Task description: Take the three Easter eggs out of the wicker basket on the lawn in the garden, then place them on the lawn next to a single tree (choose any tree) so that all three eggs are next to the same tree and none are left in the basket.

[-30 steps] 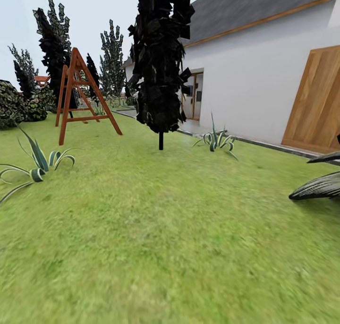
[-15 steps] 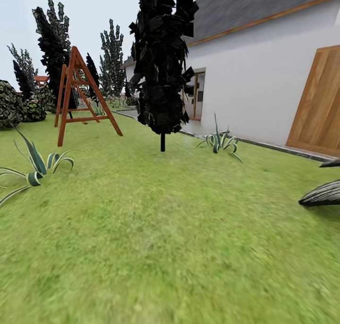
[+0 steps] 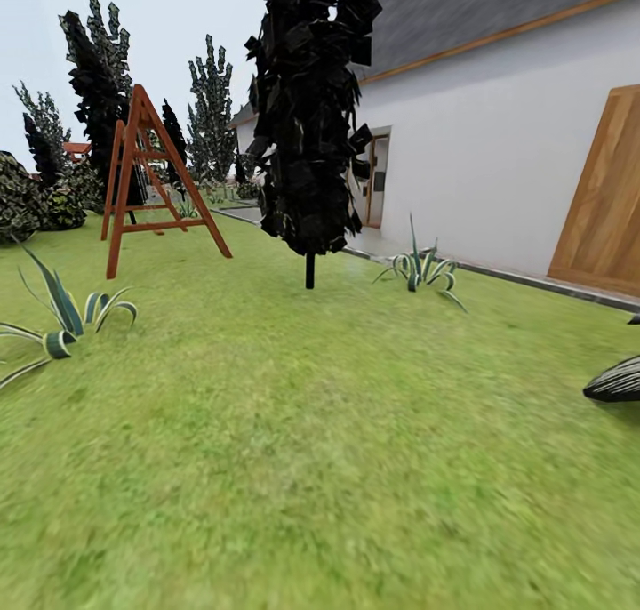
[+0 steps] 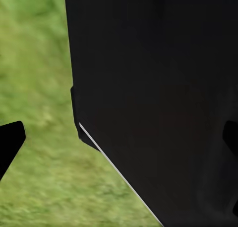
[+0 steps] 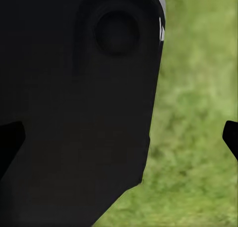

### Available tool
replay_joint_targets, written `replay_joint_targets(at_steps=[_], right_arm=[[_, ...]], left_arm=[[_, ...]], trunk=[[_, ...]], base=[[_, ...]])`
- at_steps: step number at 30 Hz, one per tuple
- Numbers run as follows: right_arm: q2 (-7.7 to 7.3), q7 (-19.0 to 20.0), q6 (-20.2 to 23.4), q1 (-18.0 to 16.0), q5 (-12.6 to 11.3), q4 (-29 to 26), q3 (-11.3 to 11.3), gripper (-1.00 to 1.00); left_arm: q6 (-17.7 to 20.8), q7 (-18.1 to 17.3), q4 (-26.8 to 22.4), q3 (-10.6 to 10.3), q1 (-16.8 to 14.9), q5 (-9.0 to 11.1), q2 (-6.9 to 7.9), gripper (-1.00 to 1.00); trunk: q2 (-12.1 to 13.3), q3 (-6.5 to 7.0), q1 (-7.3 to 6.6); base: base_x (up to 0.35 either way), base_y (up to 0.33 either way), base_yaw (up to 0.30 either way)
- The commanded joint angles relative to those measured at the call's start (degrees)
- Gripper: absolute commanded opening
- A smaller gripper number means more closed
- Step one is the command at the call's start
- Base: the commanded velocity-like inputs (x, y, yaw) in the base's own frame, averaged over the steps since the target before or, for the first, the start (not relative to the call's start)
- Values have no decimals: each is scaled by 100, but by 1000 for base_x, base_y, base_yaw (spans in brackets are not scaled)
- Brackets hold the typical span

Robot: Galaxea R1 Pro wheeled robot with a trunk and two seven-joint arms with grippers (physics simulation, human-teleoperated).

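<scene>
The lawn [image 3: 320,450] spreads wide and green ahead of me. A tree [image 3: 307,130] with a dense, blocky, near-black crown stands at mid-distance on a thin trunk [image 3: 309,270]. The Easter eggs and the wicker basket are out of view. In the left wrist view my left gripper [image 4: 119,140] is open, its dark fingertips at the picture's two sides, with a black part of the robot and grass beyond. In the right wrist view my right gripper [image 5: 119,137] is open too, over grass and a black robot part. Nothing sits between either pair of fingers.
A red-brown wooden A-frame swing stand [image 3: 142,183] stands at the back left. Striped agaves grow at the left [image 3: 62,317] and right of the tree [image 3: 422,268]. A white house [image 3: 498,148] with a wooden door [image 3: 609,210] lines the right. A dark ribbed leaf [image 3: 615,381] pokes in at the right edge.
The whole view has shifted: the camera has come closer to the tree, which looms larger. The left agave and the dark leaf at the right have slid outward.
</scene>
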Motion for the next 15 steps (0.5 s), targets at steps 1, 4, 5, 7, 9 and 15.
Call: replay_joint_targets(at_steps=[1,4,5,7,9,15], right_arm=[[-1,6,2,-7,47,11,2,100],[-1,6,2,-8,48,11,2,100],[-1,6,2,-9,48,11,2,100],[-1,6,2,-9,49,11,2,100],[-1,6,2,-8,49,11,2,100],[-1,6,2,-9,48,11,2,100]], left_arm=[[3,-20,-1,4,-1,-1,1,100],[3,-20,-1,4,-1,6,1,100],[3,-20,-1,4,-1,4,1,100],[3,-20,-1,4,-1,7,1,100],[3,-20,-1,4,-1,6,1,100],[3,-20,-1,4,-1,5,1,100]], trunk=[[-2,-4,3],[-2,-4,3],[-2,-4,3],[-2,-4,3],[-2,-4,3],[-2,-4,3]], base=[[317,143,0],[317,143,0],[317,143,0],[317,143,0],[317,143,0],[317,143,0]])
